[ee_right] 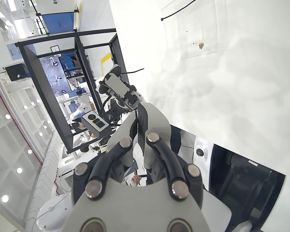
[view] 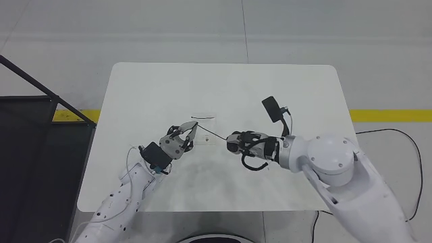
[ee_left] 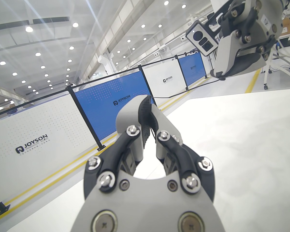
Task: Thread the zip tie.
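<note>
From above we see both arms high over the white table (view: 283, 88), with their tips pointing at each other. The thin black zip tie (view: 210, 133) hangs in the air between the left pincer (view: 192, 129) and the right pincer (view: 229, 140).

The left wrist view brings us close. Its own pads (ee_left: 145, 112) are squeezed together on one end of the tie, and the right pincer pinches the far end.

The right wrist view adds a clear box (ee_right: 207, 25) on the table, well apart from both pincers. Another black tie (ee_right: 181, 10) lies across it. We cannot tell if that tie is on top or inside.
</note>
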